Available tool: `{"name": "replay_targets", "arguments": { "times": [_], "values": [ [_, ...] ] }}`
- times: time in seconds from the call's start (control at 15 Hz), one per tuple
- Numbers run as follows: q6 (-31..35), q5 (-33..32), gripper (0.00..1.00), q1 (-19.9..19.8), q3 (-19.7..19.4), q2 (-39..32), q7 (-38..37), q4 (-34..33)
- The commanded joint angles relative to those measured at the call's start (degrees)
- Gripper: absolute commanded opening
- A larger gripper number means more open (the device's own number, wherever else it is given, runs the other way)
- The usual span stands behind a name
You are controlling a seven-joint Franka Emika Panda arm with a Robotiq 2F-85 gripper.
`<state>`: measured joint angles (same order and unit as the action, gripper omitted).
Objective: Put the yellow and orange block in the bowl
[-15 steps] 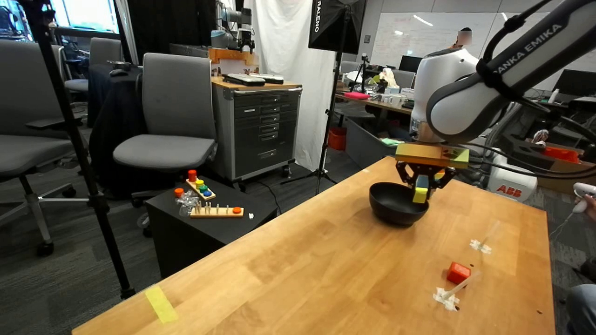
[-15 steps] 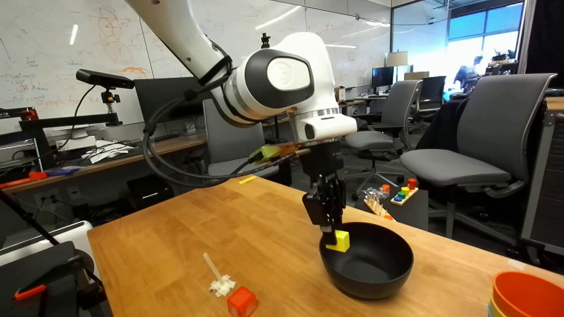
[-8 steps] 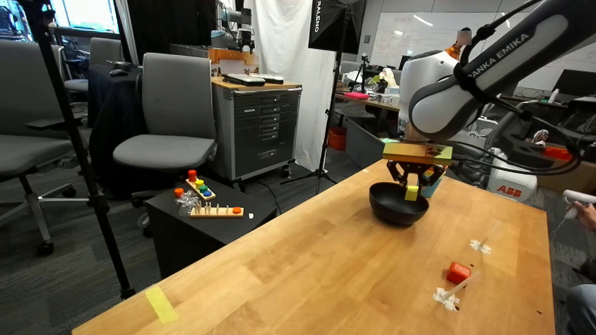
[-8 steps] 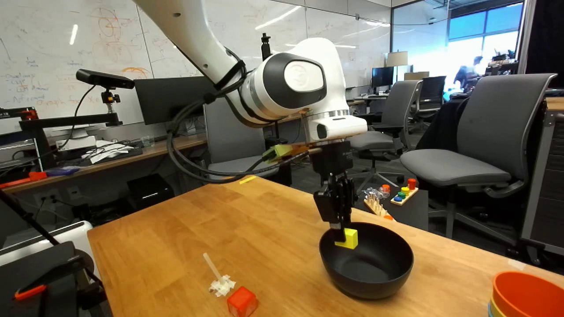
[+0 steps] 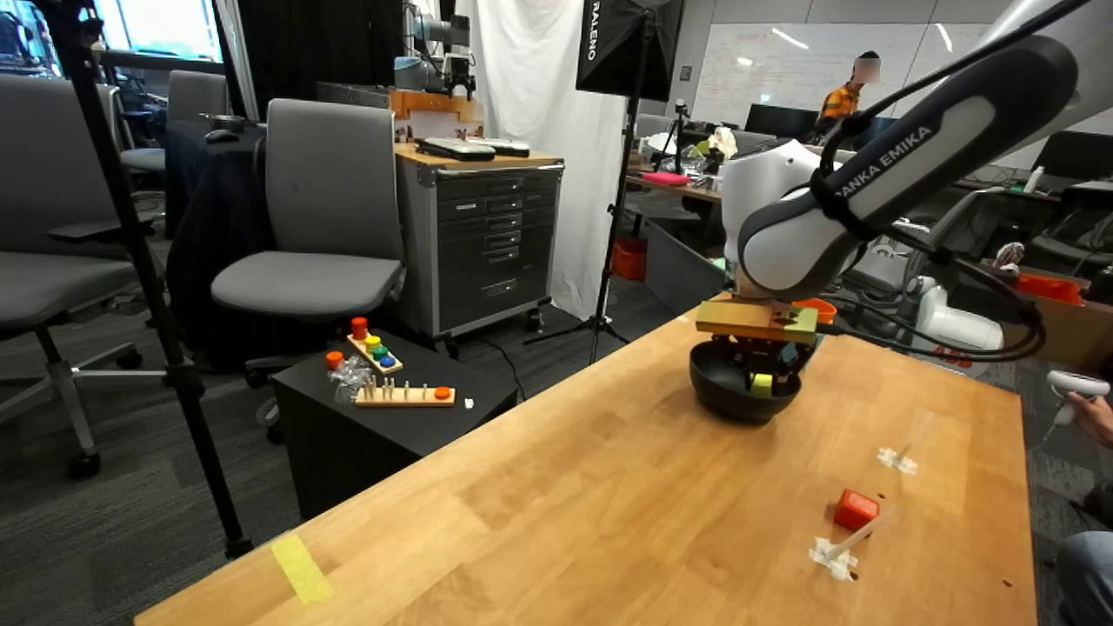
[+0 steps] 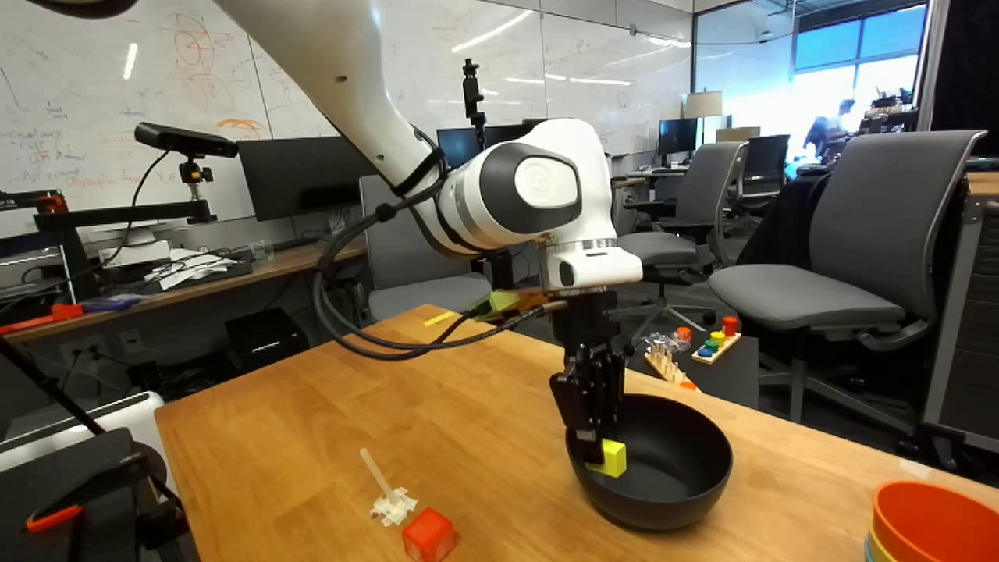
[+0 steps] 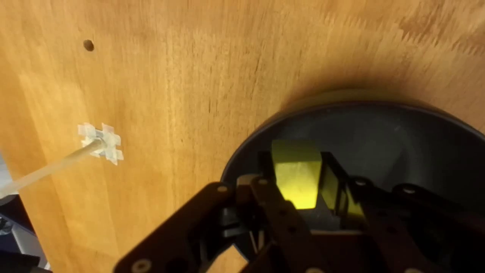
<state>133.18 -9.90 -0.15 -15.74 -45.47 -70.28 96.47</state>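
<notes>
Wrist view: jaws of the hand [image 7: 297, 161] drawn in snugly on both sides of the yellow cube [image 7: 297, 184], apparently held fast. Slightly right of and below the frame's centre, inside the rim of the black bowl [image 7: 379, 132], toward its left part. No telling about contact with the bowl's floor.

Probably at the lowering and release. Shift a touch rightward in that frame for room; lower gently; spread the jaws just enough to let go, to avoid a likely push against the wall. Then lift straight up. Next, presumably, go for the orange-red cube [image 6: 428, 535], lower left of centre in an exterior view, on the tabletop [image 6: 312, 437], just beside a taped whitish stick [image 6: 378, 472]; avoid bumping that.
</notes>
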Motion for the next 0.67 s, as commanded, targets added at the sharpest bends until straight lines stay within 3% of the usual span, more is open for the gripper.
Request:
{"name": "replay_targets", "arguments": {
  "times": [0.0, 0.27, 0.4, 0.53, 0.6],
  "values": [
    [-2.98, 0.54, 0.12, 0.90, -1.02, -2.90, -1.85, -3.96],
    [-3.78, 0.58, 0.16, 0.75, -0.88, -3.65, -1.79, -5.14],
    [-3.93, 0.55, 0.57, 0.75, -0.82, -3.68, -1.69, -5.40],
    [-3.71, 0.56, 0.63, 0.73, -0.67, -3.21, -1.46, -5.13],
    [-3.40, 0.45, 0.72, 0.87, -0.71, -2.82, -1.51, -4.81]
  ]
}}
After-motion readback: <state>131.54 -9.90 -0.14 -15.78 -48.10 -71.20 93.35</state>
